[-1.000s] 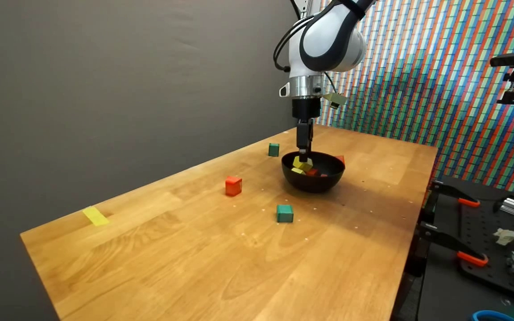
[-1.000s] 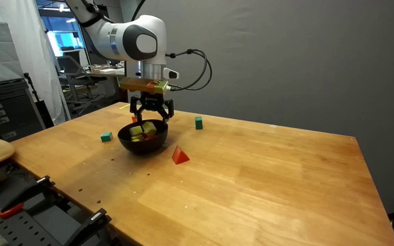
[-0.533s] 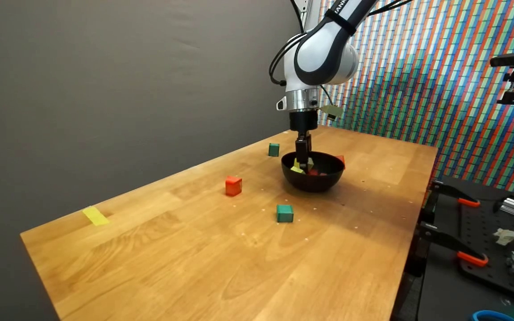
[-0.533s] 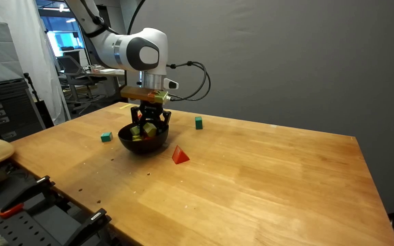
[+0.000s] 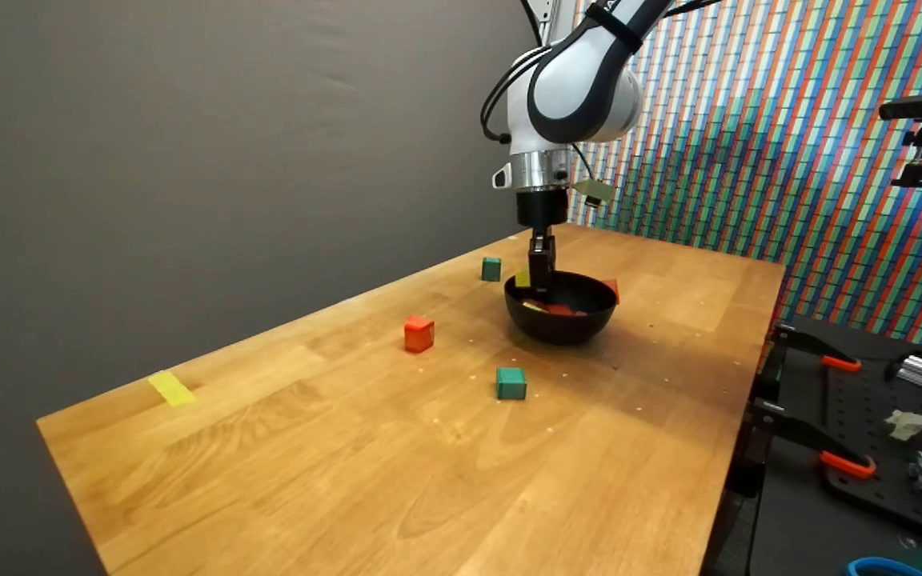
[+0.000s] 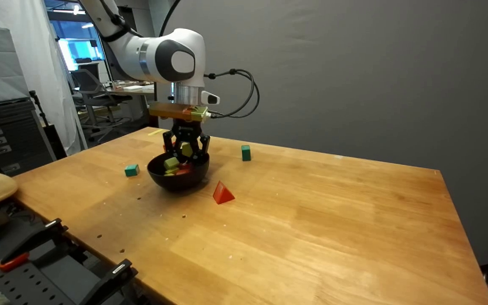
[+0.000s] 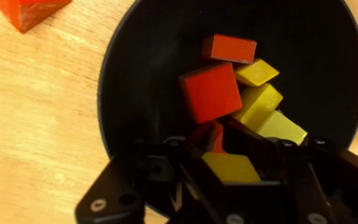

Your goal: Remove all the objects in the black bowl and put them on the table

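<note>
The glossy black bowl [image 6: 175, 183] stands on the wooden table [image 5: 333, 456]. Just above its rim, my gripper [image 6: 189, 156] is shut on a yellow block [image 6: 186, 149], which shows between the fingers in the wrist view. Below it inside the bowl lie a large red block [image 7: 211, 91], a smaller red block [image 7: 233, 49] and several yellow blocks [image 7: 281, 127]. Another red piece [image 7: 218, 137] shows partly behind the fingers. On the tabletop around the bowl are two green blocks [image 5: 511, 383] [image 6: 246, 153], a red cube [image 5: 418, 334] and a red pyramid [image 6: 223, 193].
A flat yellow tape mark [image 5: 172, 387] lies near a table corner. Black clamps with orange grips [image 5: 845, 464] sit along one table edge, beside a dark side bench. A grey wall [image 6: 333, 84] runs behind the table.
My gripper went down into the bowl, closed on the yellow block and has risen a little with it. The blocks left in the bowl have shifted slightly.
</note>
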Tool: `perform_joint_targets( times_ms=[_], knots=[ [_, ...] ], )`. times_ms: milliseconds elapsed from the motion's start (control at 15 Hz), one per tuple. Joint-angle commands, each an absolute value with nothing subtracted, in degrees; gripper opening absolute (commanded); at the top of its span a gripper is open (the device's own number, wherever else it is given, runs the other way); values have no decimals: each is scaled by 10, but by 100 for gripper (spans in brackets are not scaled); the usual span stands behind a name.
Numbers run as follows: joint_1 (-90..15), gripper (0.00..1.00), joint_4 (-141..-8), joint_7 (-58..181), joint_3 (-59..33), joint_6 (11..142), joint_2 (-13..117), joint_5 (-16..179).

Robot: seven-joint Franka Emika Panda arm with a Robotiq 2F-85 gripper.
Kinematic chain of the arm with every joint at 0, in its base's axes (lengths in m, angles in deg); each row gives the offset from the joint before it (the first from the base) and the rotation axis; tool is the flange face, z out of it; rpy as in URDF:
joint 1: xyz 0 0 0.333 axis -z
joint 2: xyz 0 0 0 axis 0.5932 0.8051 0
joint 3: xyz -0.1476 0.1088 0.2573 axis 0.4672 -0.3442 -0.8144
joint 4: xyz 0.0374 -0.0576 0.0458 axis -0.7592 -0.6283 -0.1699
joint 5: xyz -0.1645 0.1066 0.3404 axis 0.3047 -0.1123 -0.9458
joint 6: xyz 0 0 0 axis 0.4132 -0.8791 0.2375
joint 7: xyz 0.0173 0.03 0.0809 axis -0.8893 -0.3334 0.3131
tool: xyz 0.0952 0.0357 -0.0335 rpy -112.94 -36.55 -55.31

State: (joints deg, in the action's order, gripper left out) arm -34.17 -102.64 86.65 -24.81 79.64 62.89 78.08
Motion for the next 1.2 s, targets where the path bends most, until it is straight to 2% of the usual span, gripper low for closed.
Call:
perform_joint_targets(
  times_ms=[0, 467, 533, 600, 667, 733, 800, 933, 1133],
  knots=[
    [-373, 2, -1072, 829, -227, 808, 556, 834],
    [-413, 6, -1038, 778, -222, 792, 527, 923],
    [-415, 9, -1034, 779, -222, 788, 529, 924],
    [-416, 29, -1031, 781, -222, 786, 533, 923],
    [-414, 20, -1029, 783, -222, 785, 537, 920],
    [-413, 17, -1029, 783, -221, 785, 540, 918],
    [-413, 40, -1032, 777, -217, 784, 540, 922],
    [-412, 43, -1043, 768, -213, 779, 536, 919],
    [-402, 66, -1047, 777, -211, 783, 548, 899]
  ],
)
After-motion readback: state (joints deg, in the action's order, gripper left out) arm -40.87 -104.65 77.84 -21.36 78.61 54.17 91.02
